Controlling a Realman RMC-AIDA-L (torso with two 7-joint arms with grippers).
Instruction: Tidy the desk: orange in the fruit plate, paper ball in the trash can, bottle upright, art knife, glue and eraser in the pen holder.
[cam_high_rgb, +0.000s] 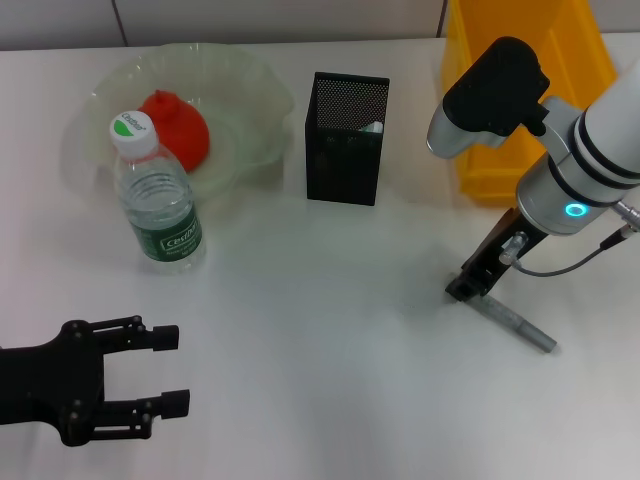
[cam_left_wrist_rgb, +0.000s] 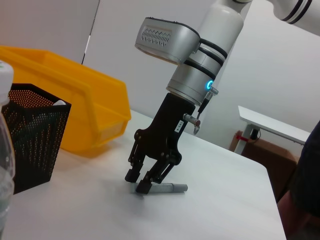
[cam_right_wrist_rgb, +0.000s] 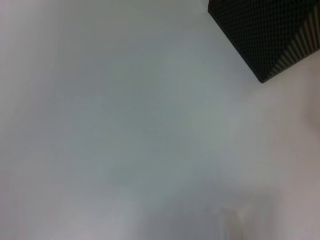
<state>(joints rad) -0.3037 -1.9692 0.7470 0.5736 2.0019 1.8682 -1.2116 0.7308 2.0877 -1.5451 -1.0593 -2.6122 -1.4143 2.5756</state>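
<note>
A grey art knife (cam_high_rgb: 515, 325) lies on the white table at the right. My right gripper (cam_high_rgb: 466, 290) reaches down onto its near end, and in the left wrist view the gripper (cam_left_wrist_rgb: 137, 181) stands closed around the end of the knife (cam_left_wrist_rgb: 167, 188), which rests on the table. My left gripper (cam_high_rgb: 170, 370) is open and empty at the front left. The clear bottle (cam_high_rgb: 158, 200) stands upright. The orange (cam_high_rgb: 178, 128) lies in the clear fruit plate (cam_high_rgb: 250, 80). The black mesh pen holder (cam_high_rgb: 345, 150) holds a white item (cam_high_rgb: 373, 127).
A yellow bin (cam_high_rgb: 485, 185) stands at the back right, behind my right arm, and shows in the left wrist view (cam_left_wrist_rgb: 75, 100) beside the pen holder (cam_left_wrist_rgb: 30, 135). The right wrist view shows only bare table and a corner of the pen holder (cam_right_wrist_rgb: 270, 35).
</note>
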